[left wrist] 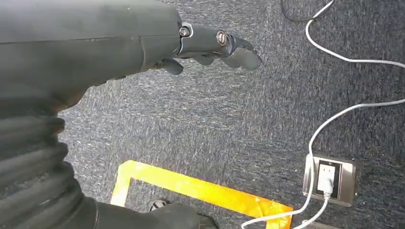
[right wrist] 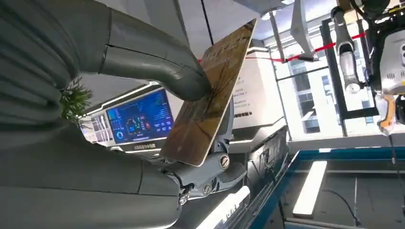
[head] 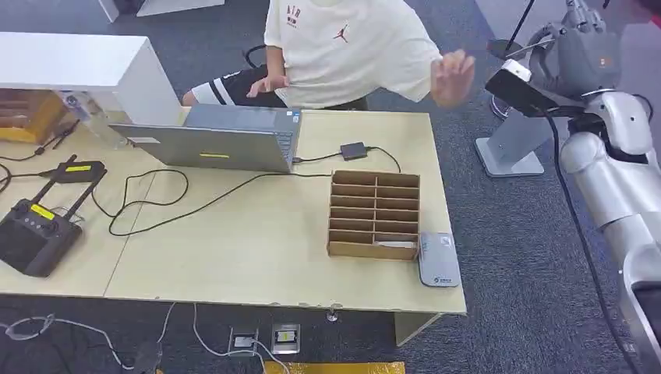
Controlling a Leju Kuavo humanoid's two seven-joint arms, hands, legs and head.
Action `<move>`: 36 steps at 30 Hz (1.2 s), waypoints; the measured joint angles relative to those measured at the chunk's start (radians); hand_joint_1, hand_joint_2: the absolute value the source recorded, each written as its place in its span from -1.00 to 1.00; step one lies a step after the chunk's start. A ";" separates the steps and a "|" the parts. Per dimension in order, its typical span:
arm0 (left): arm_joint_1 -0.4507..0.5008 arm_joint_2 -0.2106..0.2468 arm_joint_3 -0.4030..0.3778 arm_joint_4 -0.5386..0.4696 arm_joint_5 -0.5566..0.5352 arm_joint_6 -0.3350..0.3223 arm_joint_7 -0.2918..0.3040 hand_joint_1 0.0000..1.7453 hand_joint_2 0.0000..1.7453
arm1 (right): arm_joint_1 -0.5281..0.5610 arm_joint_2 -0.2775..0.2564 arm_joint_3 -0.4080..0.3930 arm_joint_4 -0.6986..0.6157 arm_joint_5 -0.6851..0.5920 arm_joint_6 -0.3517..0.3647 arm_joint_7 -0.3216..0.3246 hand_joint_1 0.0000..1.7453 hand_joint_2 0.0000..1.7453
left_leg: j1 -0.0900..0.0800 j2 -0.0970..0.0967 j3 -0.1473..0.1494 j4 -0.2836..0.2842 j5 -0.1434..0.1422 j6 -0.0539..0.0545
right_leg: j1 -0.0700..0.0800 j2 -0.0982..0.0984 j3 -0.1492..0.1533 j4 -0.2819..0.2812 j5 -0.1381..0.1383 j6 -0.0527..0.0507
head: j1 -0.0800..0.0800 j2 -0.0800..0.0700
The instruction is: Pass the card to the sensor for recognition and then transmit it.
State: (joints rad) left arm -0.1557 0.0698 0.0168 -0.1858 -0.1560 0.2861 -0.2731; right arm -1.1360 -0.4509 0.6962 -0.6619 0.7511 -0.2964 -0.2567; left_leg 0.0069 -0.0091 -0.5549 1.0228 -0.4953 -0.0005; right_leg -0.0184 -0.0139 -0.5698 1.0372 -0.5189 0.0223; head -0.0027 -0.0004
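Right hand [right wrist: 191, 138]: raised high at the robot's right, off past the table's right edge. It pinches the card [right wrist: 210, 95] between the thick grey thumb on one face and the darker fingers [right wrist: 215, 167] behind the other.
Card: brownish, thin, flat; held tilted in the right hand, clear of the table. In the head view the right hand [head: 581, 47] is up near the picture's top right corner and the card itself is too hard to make out there.
Left hand [left wrist: 210, 45]: hangs over dark grey carpet. Fingers loosely curled but apart, holding nothing.
Sensor [head: 438, 259]: flat grey reader lying on the table's near right corner, just beside the right side of the cardboard sorter box [head: 375, 214]. Well apart from the card.
Sorter box: brown, divided into two columns of slots; something pale lies in the nearest slot, cannot tell what.
Table [head: 273, 249]: light wood. Holds a grey laptop [head: 226, 140] at the far side, a small black adapter [head: 353, 149] with cable, and a black controller [head: 35, 230] at the left.
Person [head: 343, 47]: sits behind the table in a cream T-shirt, one hand [head: 452, 76] lifted towards the robot's right hand but not touching it.
Floor: yellow tape [left wrist: 200, 191], a floor socket [left wrist: 329, 179] with white cable plugged in.
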 joint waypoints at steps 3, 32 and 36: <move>0.000 0.000 0.000 0.000 0.000 0.000 0.000 -1.00 1.00 | 0.000 0.000 0.000 0.000 -0.001 0.000 -0.004 1.00 1.00 | 0.000 0.000 0.000 0.000 0.000 0.000 | 0.000 0.000 0.000 0.000 0.000 0.000 | 0.000 0.000; 0.017 0.006 -0.025 0.000 0.061 0.020 0.004 -1.00 1.00 | 0.358 -0.178 -0.146 -0.207 -0.248 0.277 0.131 1.00 1.00 | 0.000 0.000 0.000 0.000 -0.001 0.000 | 0.000 -0.001 0.000 -0.001 0.000 0.000 | 0.000 0.000; 0.017 0.010 -0.035 0.000 0.064 0.020 0.004 -1.00 1.00 | 0.459 -0.208 -0.198 -0.300 -0.240 0.328 0.175 1.00 1.00 | 0.000 0.000 -0.001 0.000 -0.001 0.000 | 0.000 -0.001 -0.001 -0.001 0.000 0.000 | 0.000 0.000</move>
State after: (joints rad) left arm -0.1385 0.0801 -0.0187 -0.1858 -0.0919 0.3063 -0.2693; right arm -0.6767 -0.6588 0.4985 -0.9622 0.5116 0.0321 -0.0816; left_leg 0.0072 -0.0088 -0.5560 1.0228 -0.4967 -0.0004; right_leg -0.0181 -0.0145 -0.5705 1.0359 -0.5189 0.0223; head -0.0027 -0.0004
